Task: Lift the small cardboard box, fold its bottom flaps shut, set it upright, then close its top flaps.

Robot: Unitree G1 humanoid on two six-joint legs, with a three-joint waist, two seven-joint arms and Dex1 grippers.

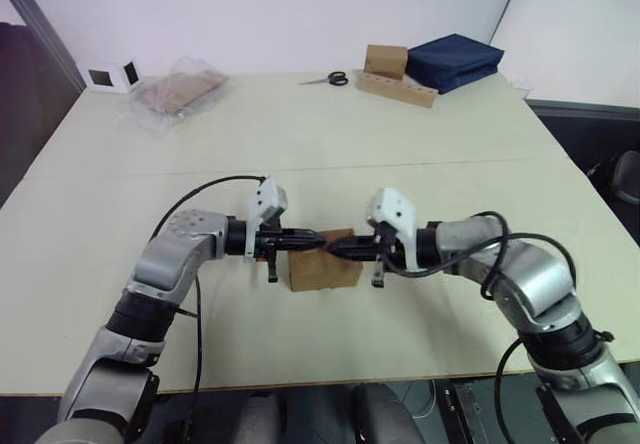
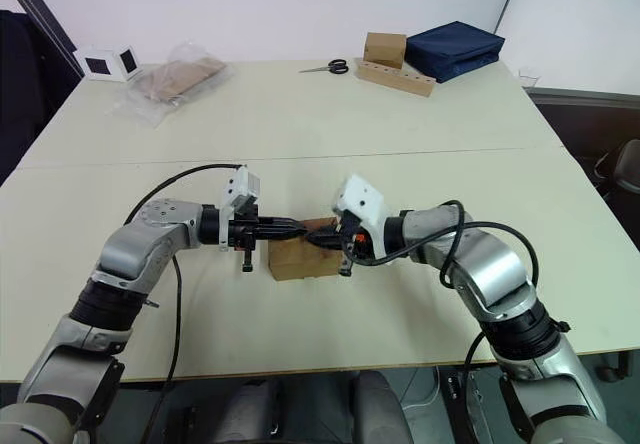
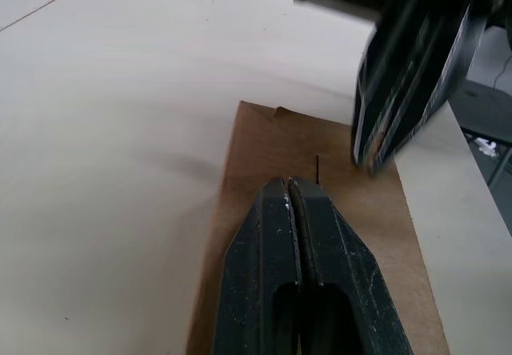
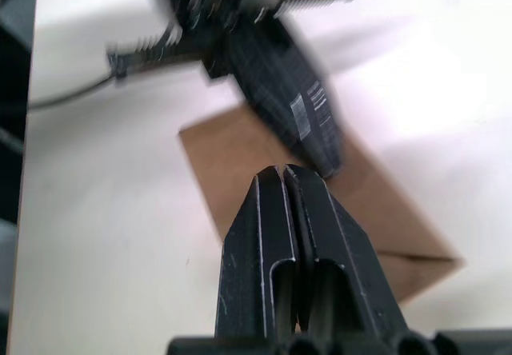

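The small cardboard box [image 1: 322,270] stands on the table near its front edge, plain brown, its top face lying flat with a short seam line. My left gripper [image 1: 316,239] reaches in from the left and is shut, its tip over the box's top. My right gripper [image 1: 333,250] comes from the right, also shut, tip over the same top face, nearly meeting the left one. In the left wrist view my shut fingers [image 3: 272,235] lie above the brown top [image 3: 260,139]. The right wrist view has the box [image 4: 384,223] under both grippers. Neither holds anything.
At the table's far side are a closed brown box [image 1: 385,60], scissors [image 1: 328,79], a wooden block with holes [image 1: 398,89] and a navy bag [image 1: 455,61]. Cardboard in a clear plastic bag [image 1: 178,91] and a white device [image 1: 112,74] sit far left.
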